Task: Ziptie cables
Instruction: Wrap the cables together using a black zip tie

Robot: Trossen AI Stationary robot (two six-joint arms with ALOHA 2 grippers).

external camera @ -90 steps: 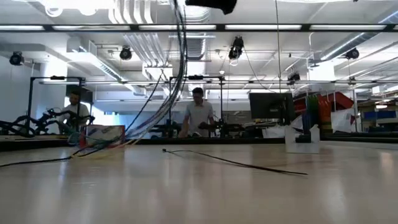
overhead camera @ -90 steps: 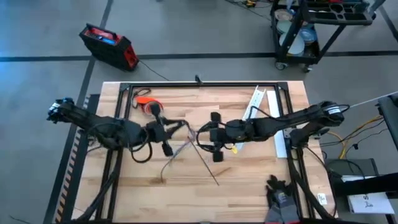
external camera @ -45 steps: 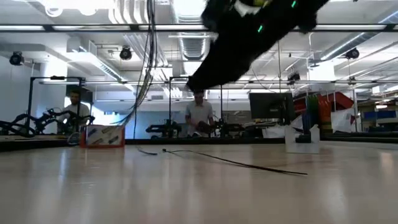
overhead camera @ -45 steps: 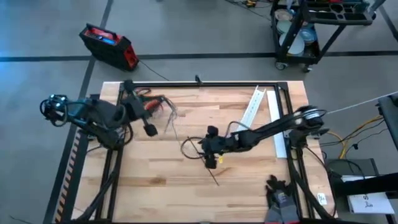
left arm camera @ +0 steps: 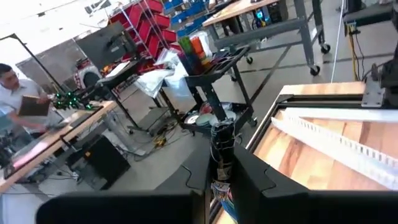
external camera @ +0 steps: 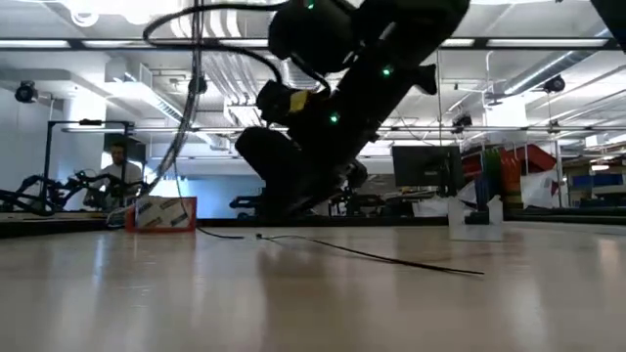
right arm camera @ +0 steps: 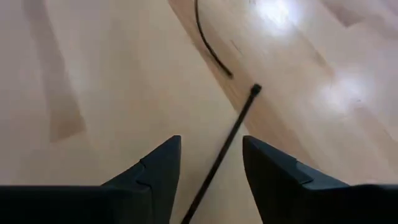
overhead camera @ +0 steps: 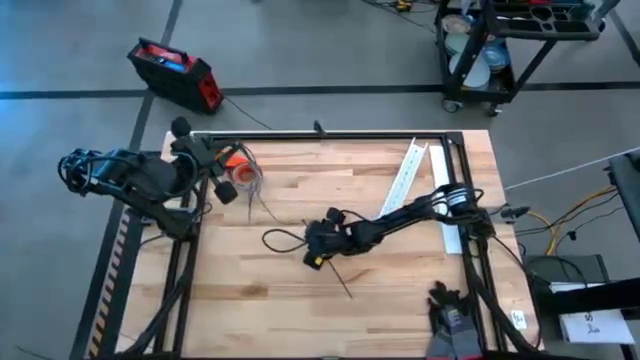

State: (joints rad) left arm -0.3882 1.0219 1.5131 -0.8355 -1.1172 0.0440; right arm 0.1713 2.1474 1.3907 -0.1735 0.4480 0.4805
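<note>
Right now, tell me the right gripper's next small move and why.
Probably lower and close. The right gripper is open low over the table, and the ziptie lies between its fingers, not yet gripped.

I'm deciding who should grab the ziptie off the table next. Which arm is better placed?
The right. Its gripper is down over the ziptie, open, with the strip running between its fingers. The left gripper is off at the table's far left corner, holding the cables.

white slotted channel — table's far right | red case — floor | cart — floor
</note>
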